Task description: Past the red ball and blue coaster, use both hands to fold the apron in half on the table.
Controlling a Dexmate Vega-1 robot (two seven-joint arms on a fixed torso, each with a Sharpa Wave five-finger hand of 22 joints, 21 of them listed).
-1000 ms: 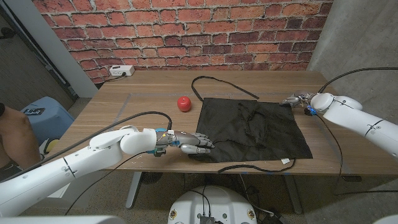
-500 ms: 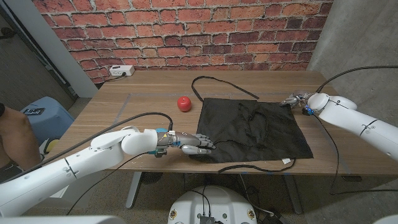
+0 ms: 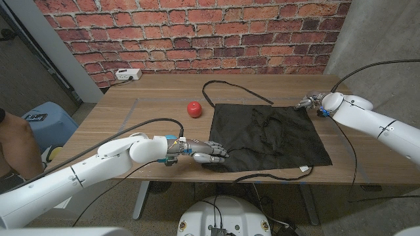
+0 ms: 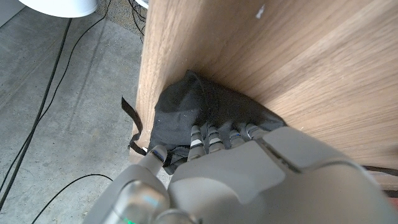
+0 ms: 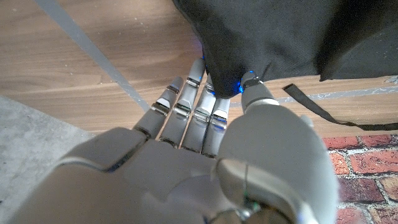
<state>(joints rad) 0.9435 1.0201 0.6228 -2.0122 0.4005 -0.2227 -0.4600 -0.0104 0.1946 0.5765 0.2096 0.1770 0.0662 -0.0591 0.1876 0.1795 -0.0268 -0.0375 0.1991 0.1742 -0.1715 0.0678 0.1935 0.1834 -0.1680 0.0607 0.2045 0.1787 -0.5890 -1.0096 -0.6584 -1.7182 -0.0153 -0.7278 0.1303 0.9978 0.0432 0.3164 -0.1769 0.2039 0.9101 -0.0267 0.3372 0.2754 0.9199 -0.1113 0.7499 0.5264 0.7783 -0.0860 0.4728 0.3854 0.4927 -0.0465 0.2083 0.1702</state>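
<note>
The black apron (image 3: 269,134) lies spread on the wooden table (image 3: 131,111), with one strap looping toward the far side (image 3: 230,88) and another trailing along the near edge (image 3: 269,177). My left hand (image 3: 207,152) rests on the apron's near-left corner. In the left wrist view its fingers (image 4: 214,134) lie over the bunched cloth (image 4: 193,106). My right hand (image 3: 310,103) pinches the far-right corner. In the right wrist view the thumb (image 5: 255,93) and fingers hold the black cloth (image 5: 280,31). The red ball (image 3: 194,109) sits left of the apron.
A white power strip (image 3: 128,74) lies at the table's far-left edge. A black cable (image 3: 154,120) crosses the table's left part. A blue stool (image 3: 42,118) and a person's arm (image 3: 13,147) are off the left side. A brick wall stands behind the table.
My right hand and forearm have edged slightly toward the far side, still holding the far-right corner. My left hand has barely moved.
</note>
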